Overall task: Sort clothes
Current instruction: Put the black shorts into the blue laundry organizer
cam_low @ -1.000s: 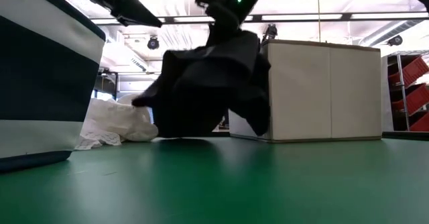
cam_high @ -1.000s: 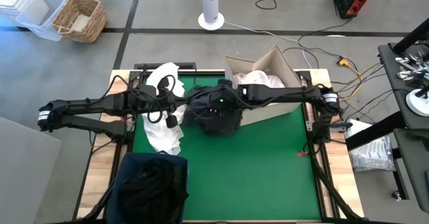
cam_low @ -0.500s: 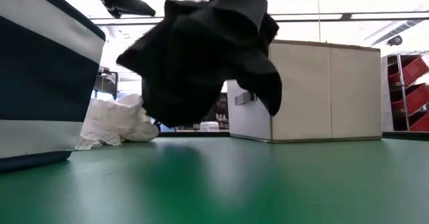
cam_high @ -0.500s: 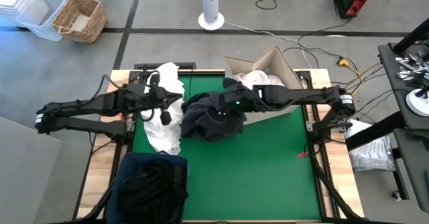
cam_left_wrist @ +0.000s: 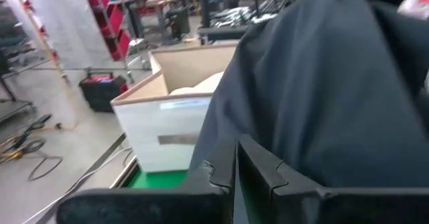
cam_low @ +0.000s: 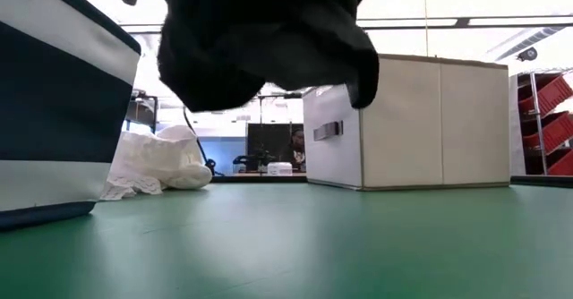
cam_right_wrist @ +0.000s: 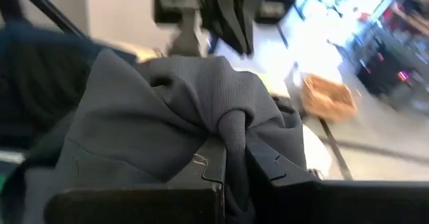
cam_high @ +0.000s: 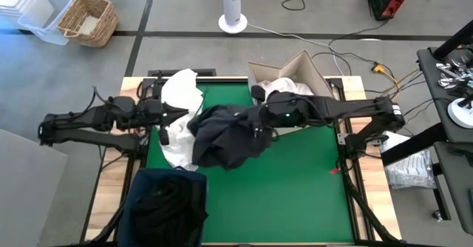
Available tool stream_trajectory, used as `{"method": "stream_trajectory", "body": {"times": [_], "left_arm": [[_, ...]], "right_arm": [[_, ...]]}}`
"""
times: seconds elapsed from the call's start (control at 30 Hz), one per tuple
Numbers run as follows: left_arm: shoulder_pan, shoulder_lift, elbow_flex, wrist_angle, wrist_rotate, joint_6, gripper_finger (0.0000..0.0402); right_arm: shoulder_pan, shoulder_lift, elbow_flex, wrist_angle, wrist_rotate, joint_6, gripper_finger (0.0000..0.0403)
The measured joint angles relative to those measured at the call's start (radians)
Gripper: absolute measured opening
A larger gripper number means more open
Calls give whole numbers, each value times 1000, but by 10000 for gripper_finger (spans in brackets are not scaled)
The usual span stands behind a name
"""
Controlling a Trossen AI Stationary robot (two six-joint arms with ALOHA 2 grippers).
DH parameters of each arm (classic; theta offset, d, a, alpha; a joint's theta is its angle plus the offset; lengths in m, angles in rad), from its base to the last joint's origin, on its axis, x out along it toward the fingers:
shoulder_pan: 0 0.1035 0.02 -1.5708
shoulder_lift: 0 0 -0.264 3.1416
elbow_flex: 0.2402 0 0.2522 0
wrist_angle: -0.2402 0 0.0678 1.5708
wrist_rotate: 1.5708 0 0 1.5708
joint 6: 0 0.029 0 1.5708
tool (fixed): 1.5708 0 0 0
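From above, two arms reach in over the green table (cam_high: 295, 180): the right gripper (cam_high: 260, 121) sits at the centre, clamped on a dark garment (cam_high: 225, 137) that hangs bunched below and to the left of it, while the left gripper (cam_high: 164, 127) waits at the table's left edge beside a white garment (cam_high: 179, 92). More white cloth lies in the one cardboard box (cam_high: 318, 80) at the back, and dark clothes fill the single navy bin (cam_high: 166, 206) at the front left. At table height the dark garment (cam_low: 260, 35) hangs clear of the green surface, between the navy bin (cam_low: 58, 120) and the box (cam_low: 421, 124), with a white heap (cam_low: 157, 165) lying behind. The left wrist camera shows its own fingers (cam_left_wrist: 258, 167) pressed together with nothing between them, the dark cloth (cam_left_wrist: 322, 96) hanging just beyond and the box (cam_left_wrist: 174, 117) farther off. The right wrist camera shows a fold of the dark garment (cam_right_wrist: 174, 117) pinched between its fingers (cam_right_wrist: 214, 167).
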Motion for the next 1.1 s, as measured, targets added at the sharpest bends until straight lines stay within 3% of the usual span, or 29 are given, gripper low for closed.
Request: {"method": "stream_trajectory", "body": {"times": [0.4,0.9,1.1], "left_arm": [[-116,-74,-4,-23,0,-24,0],[-119,-56,-4,-34,-3,-51,0],[-119,-57,124,-11,-3,-49,0]], "right_arm": [[87,-27,61,151,-113,20,13],[209,-10,162,346,-177,71,13],[224,67,258,356,-224,107,13]]}}
